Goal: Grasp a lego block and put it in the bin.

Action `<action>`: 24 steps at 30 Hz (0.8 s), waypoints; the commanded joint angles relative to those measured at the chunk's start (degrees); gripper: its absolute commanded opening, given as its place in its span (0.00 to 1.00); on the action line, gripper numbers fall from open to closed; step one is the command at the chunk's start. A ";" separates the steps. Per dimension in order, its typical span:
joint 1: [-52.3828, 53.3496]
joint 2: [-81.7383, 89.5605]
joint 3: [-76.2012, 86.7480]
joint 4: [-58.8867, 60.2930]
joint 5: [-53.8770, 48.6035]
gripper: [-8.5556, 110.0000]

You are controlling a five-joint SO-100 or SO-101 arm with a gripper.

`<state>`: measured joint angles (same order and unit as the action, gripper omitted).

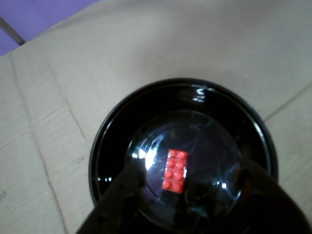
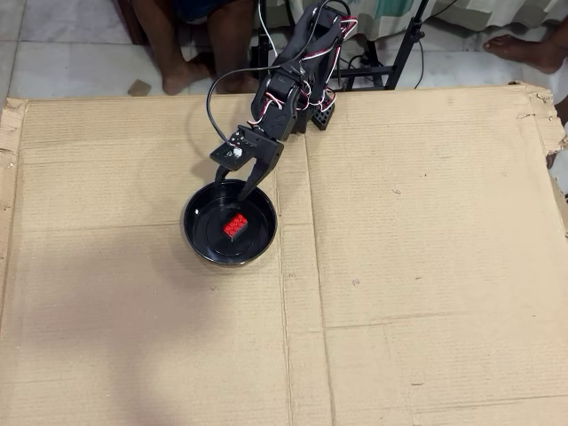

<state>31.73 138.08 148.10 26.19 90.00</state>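
Lego block (image 1: 174, 170) lies studs-up on the flat bottom of the black bin (image 1: 105, 141), near the cardboard sheet's (image 2: 426, 222) back-left part, while the gripper (image 2: 237, 185) hovers above with fingers (image 1: 122, 195) spread and empty, evidently released.

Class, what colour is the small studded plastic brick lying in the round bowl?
Bright red lego block, clearest in the wrist view.

no readable text, labels, brands or numbers in either view
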 commanded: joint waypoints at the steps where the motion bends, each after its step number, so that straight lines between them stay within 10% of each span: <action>1: -1.93 1.76 -0.44 -1.14 0.35 0.25; 24: -25.05 5.27 2.37 -1.05 0.44 0.26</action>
<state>8.09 140.62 150.12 26.19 90.09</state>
